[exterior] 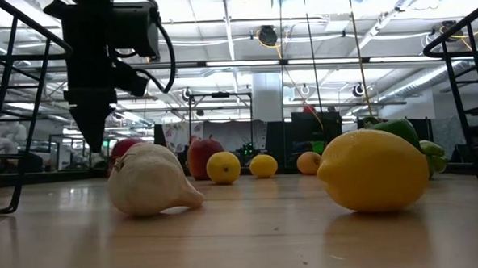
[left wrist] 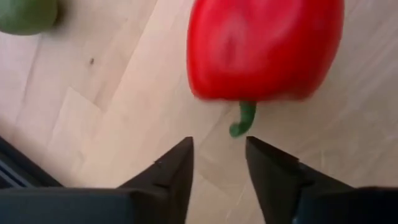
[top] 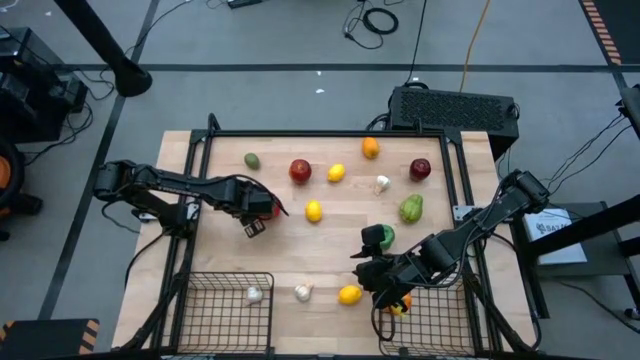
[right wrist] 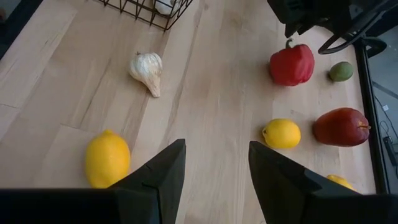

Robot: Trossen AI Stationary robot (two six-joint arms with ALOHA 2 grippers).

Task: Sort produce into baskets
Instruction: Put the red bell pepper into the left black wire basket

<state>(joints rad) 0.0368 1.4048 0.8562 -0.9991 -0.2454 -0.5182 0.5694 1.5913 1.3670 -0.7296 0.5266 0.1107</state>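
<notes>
A red pepper (left wrist: 264,46) lies on the wooden table, its green stem (left wrist: 242,121) pointing at my left gripper (left wrist: 217,146). That gripper is open and stands just short of the stem, touching nothing. It also shows in the high view (top: 258,222) and, pointing down, in the low view (exterior: 94,136). My right gripper (right wrist: 216,149) is open and empty above the table, left of the right basket (top: 445,320). This basket holds an orange (top: 400,303). The left basket (top: 215,315) holds a garlic bulb (top: 254,294).
A garlic bulb (top: 303,291) and a lemon (top: 349,294) lie between the baskets. A dark green pepper (top: 378,236) lies beside my right arm. Farther back lie two lemons (top: 313,210), a light green pepper (top: 411,208), two red apples (top: 300,171), an orange (top: 370,148) and a small green fruit (top: 252,160).
</notes>
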